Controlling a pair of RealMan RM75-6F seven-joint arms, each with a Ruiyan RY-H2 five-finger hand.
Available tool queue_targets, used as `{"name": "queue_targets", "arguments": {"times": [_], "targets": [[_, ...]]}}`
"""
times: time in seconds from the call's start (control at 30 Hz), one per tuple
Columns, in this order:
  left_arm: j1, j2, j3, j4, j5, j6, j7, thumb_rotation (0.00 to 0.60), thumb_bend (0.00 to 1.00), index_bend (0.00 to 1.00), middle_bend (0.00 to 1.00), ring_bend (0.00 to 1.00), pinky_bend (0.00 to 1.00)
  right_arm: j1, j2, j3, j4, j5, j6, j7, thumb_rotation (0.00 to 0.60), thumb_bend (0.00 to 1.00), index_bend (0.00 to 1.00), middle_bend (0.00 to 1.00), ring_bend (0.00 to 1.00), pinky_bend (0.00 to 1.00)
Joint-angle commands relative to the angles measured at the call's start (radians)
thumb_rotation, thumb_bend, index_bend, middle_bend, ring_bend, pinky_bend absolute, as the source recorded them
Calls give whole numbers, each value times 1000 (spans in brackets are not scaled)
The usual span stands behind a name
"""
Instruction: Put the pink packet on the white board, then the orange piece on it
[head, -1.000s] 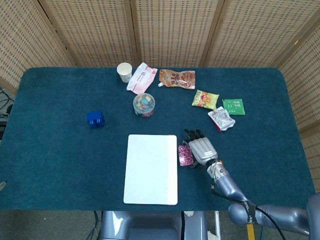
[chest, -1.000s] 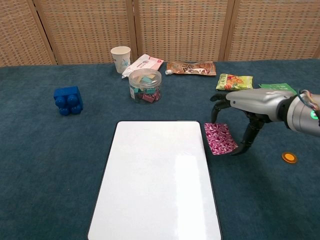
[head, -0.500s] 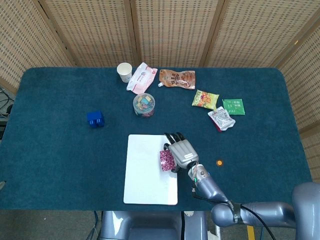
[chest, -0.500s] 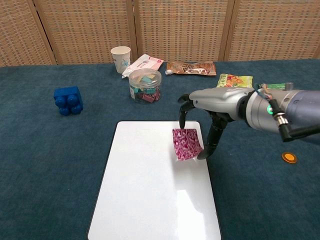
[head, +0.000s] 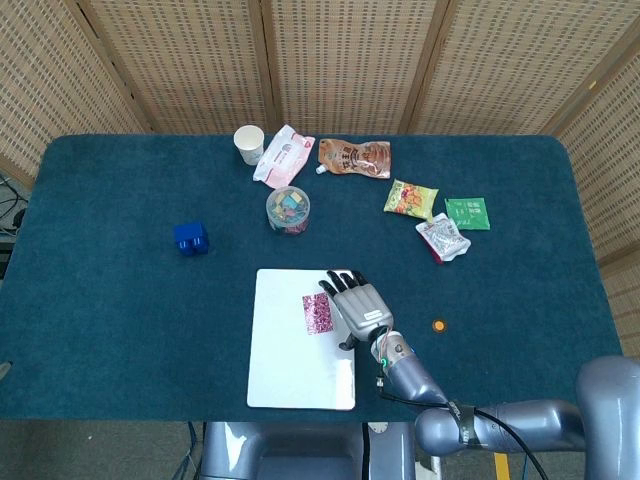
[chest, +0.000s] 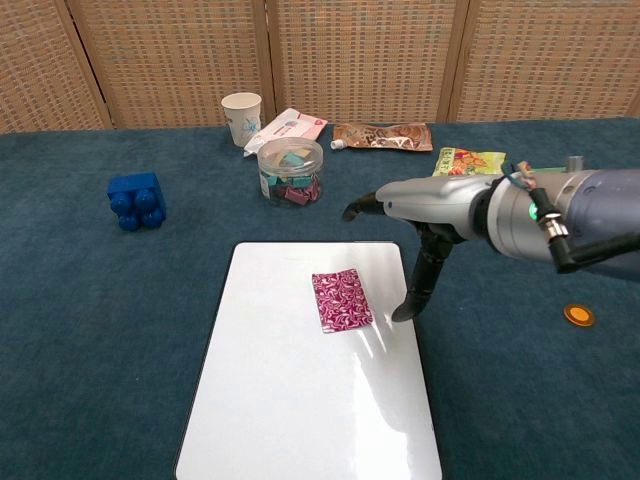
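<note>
Your right hand (chest: 415, 225) hangs over the right edge of the flat white rectangular board (chest: 290, 400), fingers spread apart and holding nothing, fingertips pointing far and left while the thumb reaches down toward the board's right rim. Just left of that hand, the small pink patterned foil packet (chest: 342, 300) lies flat on the board's far half, clear of the fingers. From the head view the same hand (head: 356, 305) sits beside the packet (head: 318, 313), a narrow strip of white showing between them. Your left hand appears in neither view.

Out on the dark blue cloth-covered table (chest: 90, 300), the small round orange piece (chest: 577, 315) rests to the right of the board, well apart from it and beyond the right forearm. Along the far side you see a white paper cup (chest: 241, 115), a white-and-pink soft pouch (chest: 290, 127) just beside it, a brown printed pouch (chest: 385, 134), a green-and-yellow snack bag (chest: 468, 162) and, nearer, a clear round plastic tub of coloured bits (chest: 290, 172). A blue toy building block (chest: 135, 199) stands alone at the left. The head view adds a green sachet (head: 467, 212) and a silver-and-red wrapper (head: 442, 238) at the right.
</note>
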Motion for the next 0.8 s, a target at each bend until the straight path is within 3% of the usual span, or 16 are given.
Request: {"name": "queue_targets", "arguments": {"times": [0.03,0.13,0.3,0.37,0.47,0.8], "targets": [[0,0,0,-2,2,3,3,589,0,0,0,0,0,-27,58,-24,-21,-47,5,29,600,0,0,0,0,0],[2,-1,1,-4,4,6,6,590,0,0,0,0,0,-51,91,-53,-5,-100,-3,57,600,0,25,0,0,0],[2,-1,2,-9,9,8,12,589,0,0,0,0,0,-118,120,-130,87,-222,-22,134,600,25,305,0,0,0],[1,-2,3,-10,11,9,16,588,0,0,0,0,0,-155,120,-160,144,-297,-32,194,600,88,390,0,0,0],[0,-5,5,-11,13,8,23,590,0,0,0,0,0,-199,117,-193,218,-389,-46,277,600,148,419,0,0,0],[1,-11,9,-17,17,11,42,589,0,0,0,0,0,-303,105,-244,403,-612,-54,504,600,186,429,0,0,0]]}}
